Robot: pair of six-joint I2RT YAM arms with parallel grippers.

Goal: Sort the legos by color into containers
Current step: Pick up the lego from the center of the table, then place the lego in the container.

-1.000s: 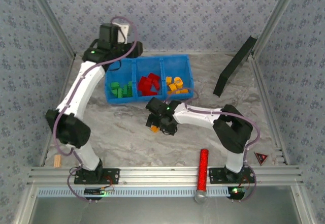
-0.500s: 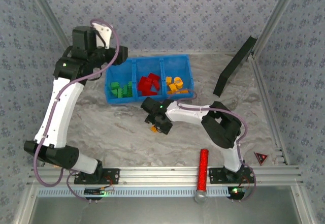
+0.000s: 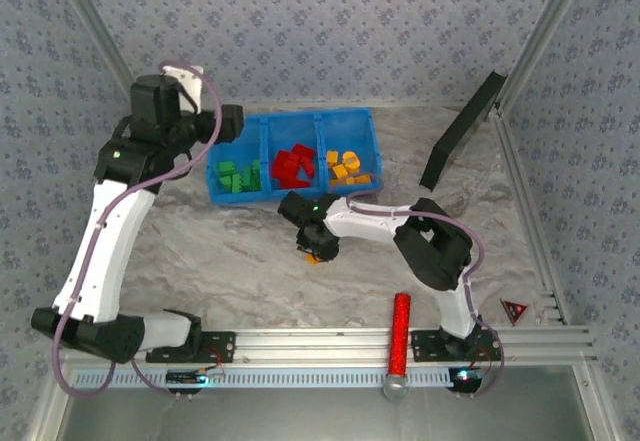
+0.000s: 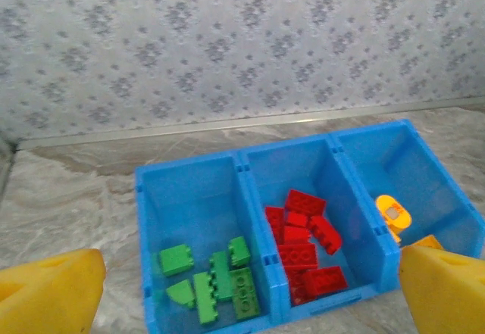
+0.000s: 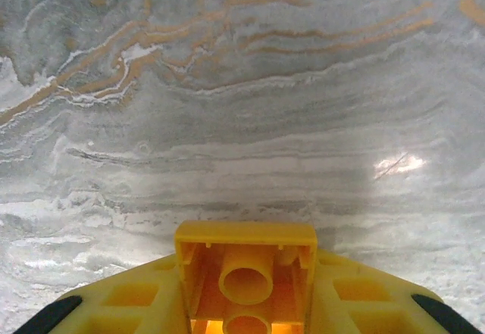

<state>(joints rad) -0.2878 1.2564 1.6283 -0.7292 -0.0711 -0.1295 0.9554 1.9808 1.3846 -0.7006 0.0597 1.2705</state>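
Note:
The blue tray (image 3: 300,115) holds green legos (image 3: 238,176) in its left compartment, red legos (image 3: 293,165) in the middle one and orange-yellow legos (image 3: 345,167) in the right one. My left gripper (image 3: 228,121) hovers by the tray's far left corner. In the left wrist view it (image 4: 246,296) is open and empty above the green bricks (image 4: 216,277) and the red bricks (image 4: 303,247). My right gripper (image 3: 314,248) is low over the table in front of the tray, shut on an orange-yellow brick (image 5: 246,270) whose hollow underside faces the camera.
A long red cylinder with a silver base (image 3: 400,333) lies by the near rail. A black panel (image 3: 462,131) leans at the back right. A small red triangle (image 3: 514,311) sits near the right arm's base. Patterned walls close in the marble table (image 3: 230,261).
My left arm has pulled back and to the left from over the tray, and its jaws have opened wider. My right gripper has shut on the orange-yellow brick on the table.

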